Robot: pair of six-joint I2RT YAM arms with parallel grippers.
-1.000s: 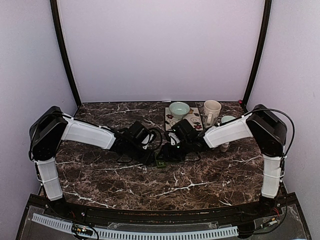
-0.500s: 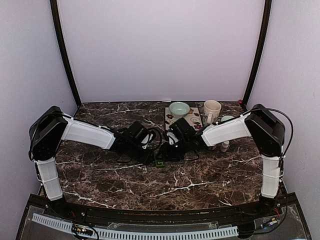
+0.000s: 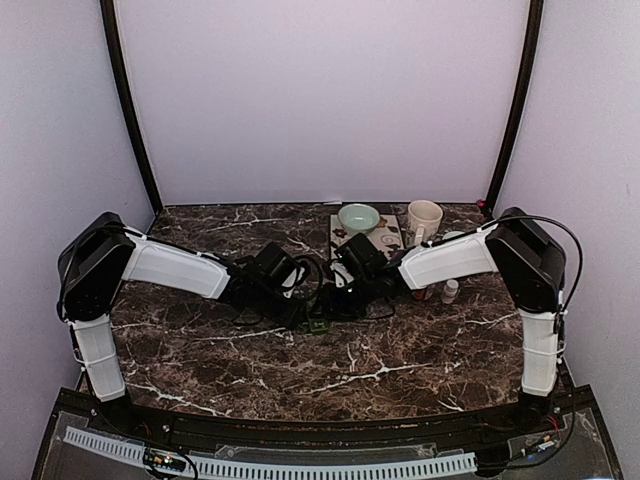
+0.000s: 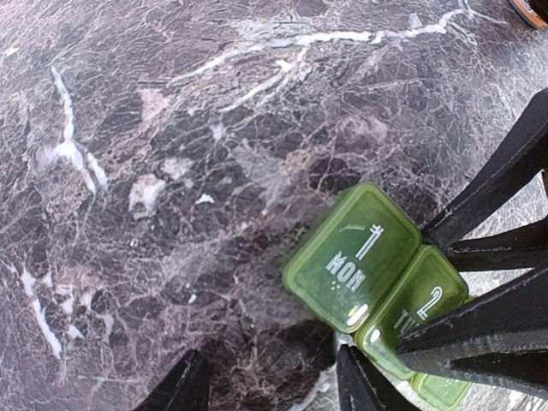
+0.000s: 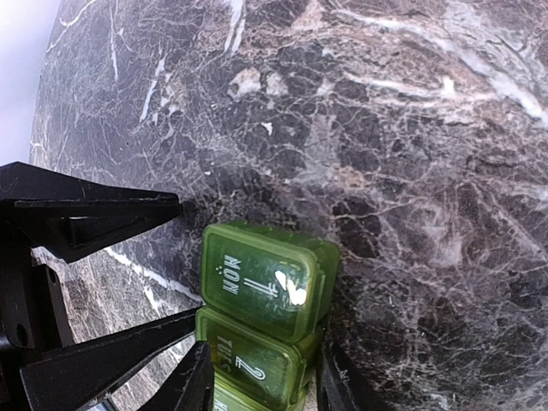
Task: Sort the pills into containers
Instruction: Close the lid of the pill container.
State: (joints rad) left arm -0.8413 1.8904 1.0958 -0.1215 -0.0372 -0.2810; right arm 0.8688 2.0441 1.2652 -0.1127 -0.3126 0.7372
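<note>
The containers (image 5: 265, 278) are a dark-green strip of lidded compartments marked MON and TUES, lying on the marble table (image 3: 200, 350) between the two arms (image 3: 318, 323). My right gripper (image 5: 264, 381) straddles the strip at the TUES compartment, with a finger against each long side. In the left wrist view the strip (image 4: 364, 257) lies just right of my left gripper (image 4: 270, 385), which stands open over bare marble with nothing between its fingers. The right gripper's fingers (image 4: 497, 257) cross the strip there. No pills show in any view.
At the back right stand a pale green bowl (image 3: 358, 216) on a patterned mat (image 3: 392, 235) and a cream mug (image 3: 424, 220). A small white bottle (image 3: 451, 290) stands beside the right forearm. Both wrists crowd the table's middle.
The right arm has edged left and slightly back, uncovering more of the small white bottle. The green strip has shifted a little up and left with it. The left arm has held still.
</note>
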